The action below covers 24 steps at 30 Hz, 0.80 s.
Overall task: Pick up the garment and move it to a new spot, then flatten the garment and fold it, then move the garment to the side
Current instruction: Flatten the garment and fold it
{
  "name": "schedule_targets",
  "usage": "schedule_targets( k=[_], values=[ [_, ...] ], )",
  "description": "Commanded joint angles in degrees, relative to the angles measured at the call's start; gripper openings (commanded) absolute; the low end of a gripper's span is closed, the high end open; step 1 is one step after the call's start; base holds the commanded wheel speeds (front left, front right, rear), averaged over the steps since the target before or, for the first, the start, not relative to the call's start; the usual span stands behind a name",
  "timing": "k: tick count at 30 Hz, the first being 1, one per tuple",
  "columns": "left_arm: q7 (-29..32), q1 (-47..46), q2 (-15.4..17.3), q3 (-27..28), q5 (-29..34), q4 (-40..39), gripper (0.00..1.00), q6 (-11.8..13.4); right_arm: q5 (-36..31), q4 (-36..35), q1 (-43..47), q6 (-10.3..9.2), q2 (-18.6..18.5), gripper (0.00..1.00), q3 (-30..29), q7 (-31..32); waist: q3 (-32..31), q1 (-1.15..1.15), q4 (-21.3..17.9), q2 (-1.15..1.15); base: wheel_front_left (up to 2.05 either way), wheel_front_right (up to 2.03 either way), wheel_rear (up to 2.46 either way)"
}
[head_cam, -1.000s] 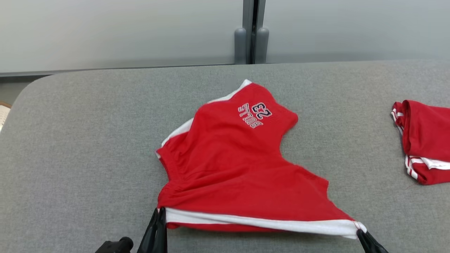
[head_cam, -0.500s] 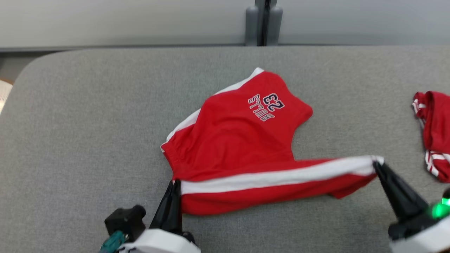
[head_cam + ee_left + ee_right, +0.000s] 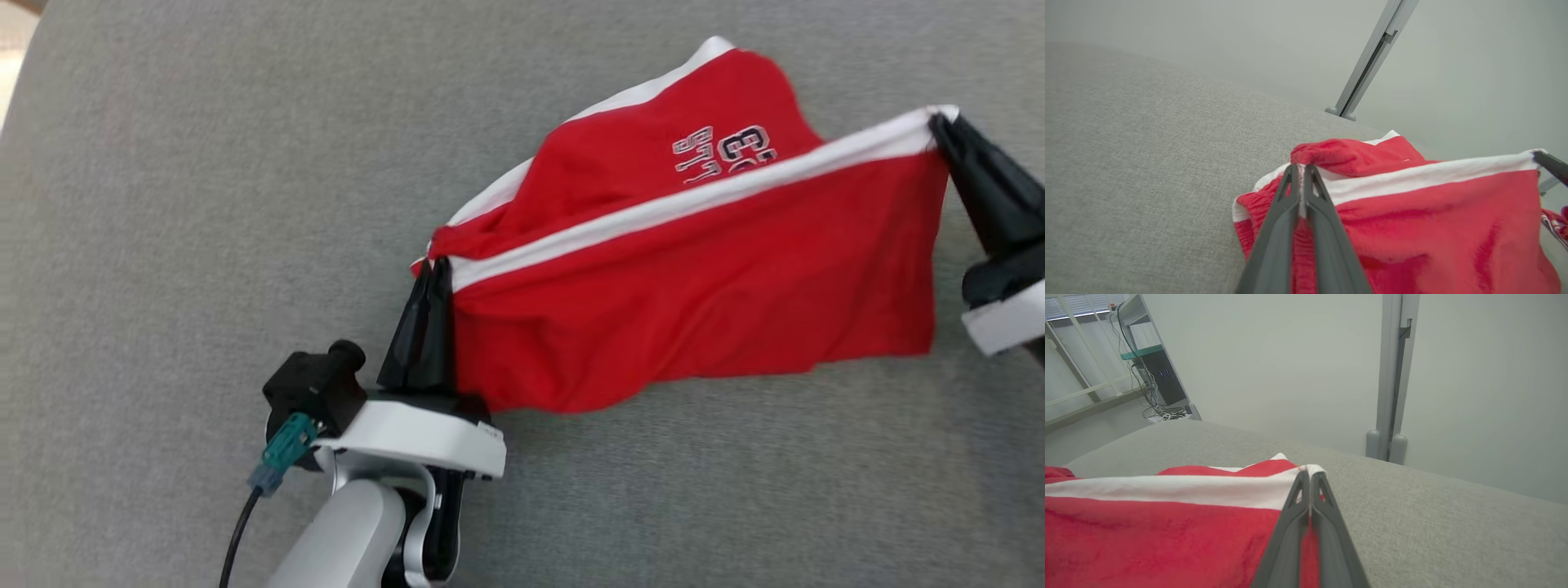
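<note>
Tension across the garment (image 3: 694,302) right now: red cloth hangs spread between the two claws, over the right half of the grey padded surface (image 3: 163,245). The left gripper (image 3: 439,265) is at the near-left corner, its two dark fingers pressed tight together with the end of the white band (image 3: 678,208) pinched between them. The left wrist view shows cloth squeezed right in the slit. Over on the far right, the right gripper (image 3: 939,122) does the same job, fingers clamped narrow on the other end of that band. It sits farther away than the left one, so the band runs on a slant from near-left to far-right. On the near side of the band a red panel drops in a loose sheet, its hem wavy. Behind the band, the far part of the garment with the white lettering (image 3: 727,151) peeks over, half hidden; whether it rests on the surface I cannot tell. Past the surface's far edge stands a grey post (image 3: 1392,375) against a pale wall (image 3: 1274,355). At the left of the right wrist view there's a rack with tangled cables (image 3: 1155,388).
</note>
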Motion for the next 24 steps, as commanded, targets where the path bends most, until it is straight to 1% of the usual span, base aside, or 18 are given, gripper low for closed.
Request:
schedule_targets(
  k=[1, 4, 10, 18, 19, 20, 21, 22, 23, 24],
  values=[
    [-1.33, -3.31, 0.10, -0.51, -1.02, 0.66, 0.00, -0.06, 1.69, 2.62, -5.45, -0.03, -1.20, 0.00, 3.04, -0.18, 3.95, 0.00, 4.30, 0.00, 0.00, 0.00, 0.00],
    [-2.14, -6.08, 0.10, -1.43, -2.19, 1.38, 0.00, 0.69, 3.27, 5.54, -10.70, -0.03, -1.51, 0.00, 6.59, -0.25, 4.90, 0.00, 5.54, 0.00, 0.00, 0.00, 0.00],
    [-2.53, -10.53, 0.13, -2.64, -3.79, 2.63, 0.00, 1.99, 5.42, 10.91, -19.66, -0.03, -0.65, 0.00, 13.05, -0.65, 6.26, 0.00, 6.74, 0.00, 0.00, 0.00, 0.00],
    [-2.51, -12.11, 0.11, -3.24, -5.61, 2.54, 0.00, 2.87, 7.73, 16.36, -28.04, -0.03, 0.55, 0.00, 20.76, -1.66, 7.49, 0.00, 8.05, 0.00, 0.00, 0.00, 0.00],
    [-2.52, -12.09, 0.10, -3.73, -6.05, 3.18, 0.00, 2.73, 8.25, 16.83, -28.60, -0.03, 0.82, 0.18, 21.65, -1.77, 7.54, 0.00, 8.13, 0.00, 0.00, 0.00, 0.00],
    [-2.53, -12.17, 0.11, -3.71, -6.73, 3.31, 0.00, 2.52, 8.64, 17.17, -29.06, -0.03, 1.09, 0.48, 22.85, -1.93, 7.55, 0.00, 8.17, 0.00, 0.00, 0.00, 0.00],
    [-2.53, -12.17, 0.11, -3.71, -6.73, 3.31, 0.00, 2.52, 8.64, 17.17, -29.06, -0.03, 1.09, 0.48, 22.85, -1.93, 7.55, 0.00, 8.17, 0.00, 0.00, 0.00, 0.00],
    [-2.53, -12.13, 0.11, -3.80, -7.41, 3.57, 0.45, 2.42, 8.85, 17.59, -29.71, -0.03, 1.22, 1.00, 23.66, -2.11, 7.54, 0.00, 8.16, 0.00, 0.00, 0.00, 0.00],
    [-2.52, -12.06, 0.08, -4.29, -7.72, 4.06, 1.00, 2.24, 9.16, 17.88, -30.17, -0.03, 1.28, 1.00, 24.28, -2.25, 7.48, 0.00, 8.14, 0.00, 0.00, 0.00, 0.00],
    [-2.52, -11.94, 0.06, -4.63, -8.10, 4.34, 1.00, 2.13, 9.47, 17.94, -30.32, -0.03, 1.46, 1.00, 24.86, -2.28, 7.37, 0.00, 8.08, 0.00, 0.00, 0.00, 0.00]
  ],
)
